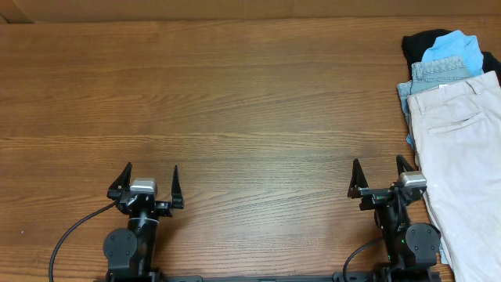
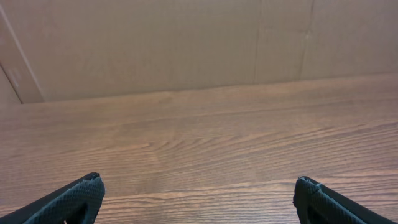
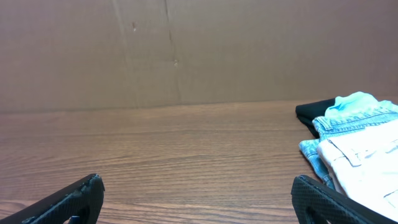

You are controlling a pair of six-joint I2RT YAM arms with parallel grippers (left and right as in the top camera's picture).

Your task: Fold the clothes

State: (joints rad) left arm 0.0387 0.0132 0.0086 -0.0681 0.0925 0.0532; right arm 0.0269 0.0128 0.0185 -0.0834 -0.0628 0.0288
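Note:
Pale beige shorts (image 1: pixel 462 157) lie flat along the table's right edge, waistband toward the back, welt pocket showing. They top a pile: light-blue denim shorts (image 1: pixel 440 72), a sky-blue garment (image 1: pixel 454 45) and a black garment (image 1: pixel 423 41) stick out behind them. The pile also shows at the right of the right wrist view, with the beige shorts (image 3: pixel 367 155) in front. My right gripper (image 1: pixel 383 174) is open and empty at the front, just left of the beige shorts. My left gripper (image 1: pixel 149 182) is open and empty at the front left, far from the pile.
The wooden table (image 1: pixel 235 102) stretches left of the pile. A brown cardboard wall (image 3: pixel 199 50) stands along the table's far edge. Black cables run from both arm bases at the front edge.

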